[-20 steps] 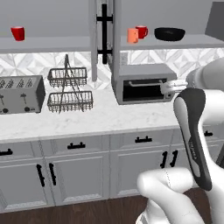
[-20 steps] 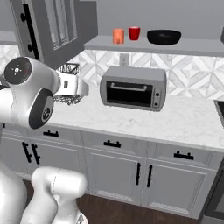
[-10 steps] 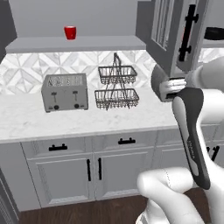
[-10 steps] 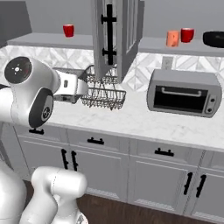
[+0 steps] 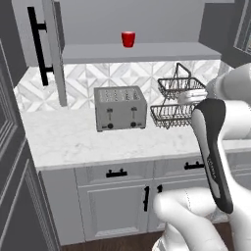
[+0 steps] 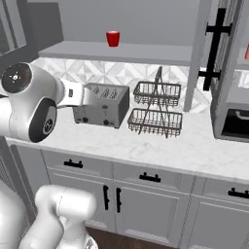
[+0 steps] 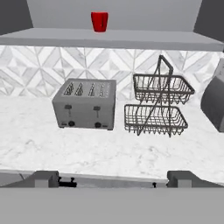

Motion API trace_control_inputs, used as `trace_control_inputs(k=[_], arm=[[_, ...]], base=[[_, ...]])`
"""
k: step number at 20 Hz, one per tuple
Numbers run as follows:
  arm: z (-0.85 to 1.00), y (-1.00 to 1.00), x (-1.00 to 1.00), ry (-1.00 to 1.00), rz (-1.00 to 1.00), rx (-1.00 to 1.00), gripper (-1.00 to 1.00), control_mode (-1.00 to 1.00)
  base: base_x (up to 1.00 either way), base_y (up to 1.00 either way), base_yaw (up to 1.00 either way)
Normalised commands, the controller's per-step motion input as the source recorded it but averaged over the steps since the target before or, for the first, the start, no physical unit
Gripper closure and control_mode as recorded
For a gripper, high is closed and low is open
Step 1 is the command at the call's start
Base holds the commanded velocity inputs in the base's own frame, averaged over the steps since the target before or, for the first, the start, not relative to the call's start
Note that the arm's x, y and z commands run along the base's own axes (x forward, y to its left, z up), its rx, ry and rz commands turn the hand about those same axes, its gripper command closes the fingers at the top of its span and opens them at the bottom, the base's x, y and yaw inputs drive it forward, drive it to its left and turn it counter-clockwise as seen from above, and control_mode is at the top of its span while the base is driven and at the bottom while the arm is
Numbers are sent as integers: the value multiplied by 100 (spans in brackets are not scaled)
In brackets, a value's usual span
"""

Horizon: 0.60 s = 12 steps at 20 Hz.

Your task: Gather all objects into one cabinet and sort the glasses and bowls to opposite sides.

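We see one small glossy red mug [image 5: 128, 39] [image 6: 113, 38] [image 7: 99, 21] standing upright on the plain grey shelf [image 5: 147, 51] [image 6: 121, 52] [image 7: 113, 38] of the open grey wall cabinet, roughly midway along the shelf and set back from its front edge. The mug is short and slightly tapered, bright red on the outside; we cannot make out its handle or its inside from here. One tall flat grey cabinet door [image 5: 51, 49] with a long black vertical bar handle [image 5: 37, 46] stands swung open at the shelf's left end, and another door [image 6: 216, 53] hangs open at the right end. Below the shelf, on the white marble countertop [image 5: 88, 142] [image 6: 194, 151] [image 7: 109, 153], a boxy silver four-slot toaster [image 5: 120, 108] [image 6: 101, 104] [image 7: 85, 103] sits near the back wall, almost under the mug, with a dark two-tier wire basket rack [image 5: 176, 100] [image 6: 156, 108] [image 7: 157, 103] just beside it to the right. Our gripper [image 7: 113, 179] points at the toaster and rack from in front of the counter's near edge, its jaws spread wide with nothing between them, well apart from the mug.
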Motion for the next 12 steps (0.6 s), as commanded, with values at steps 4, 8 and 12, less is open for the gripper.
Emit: trace_control_inputs(k=[4, 8, 12], arm=[[0, 0, 0, 0, 0, 0, -100, 100], [0, 0, 0, 0, 0, 0, -100, 100], [0, 0, 0, 0, 0, 0, -100, 100]], base=[[83, 14, 0], [86, 11, 0], [78, 20, 0]])
